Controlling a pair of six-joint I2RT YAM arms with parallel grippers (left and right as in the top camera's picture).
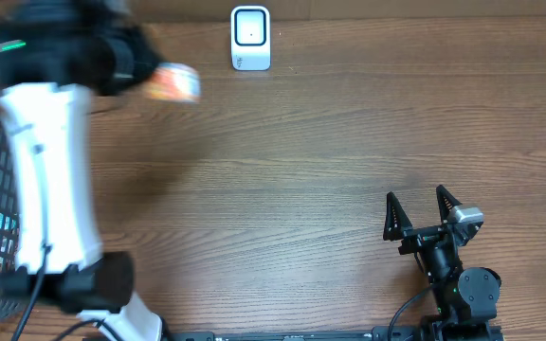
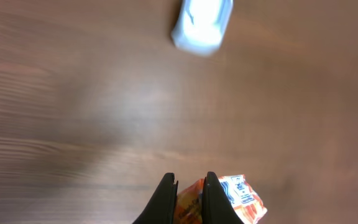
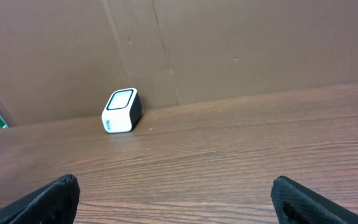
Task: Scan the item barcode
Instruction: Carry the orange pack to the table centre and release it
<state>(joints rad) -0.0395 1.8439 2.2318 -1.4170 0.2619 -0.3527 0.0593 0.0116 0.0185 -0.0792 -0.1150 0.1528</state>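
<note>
Overhead view: left gripper point(image 2: 190, 186) had its jaws clenched on the orange packet point(image 1: 174, 83), just left of the scanner point(image 1: 250, 38). Step in hand was probably carrying the packet over to set it down on the table. The next move likely called for releasing it. Right gripper point(image 1: 425, 216) sat well apart from the scanner, jaws released.

I see the item point(image 1: 174, 83) blurred in the upper left of the overhead view. It is a small orange-and-white packet, pinched at one end by the left gripper point(image 2: 189, 182). In the left wrist view its printed end sticks out at the bottom, right of centre. The scanner point(image 1: 250, 38), a white rounded block with a dark-rimmed window, stands at top centre, apart from the item.
</note>
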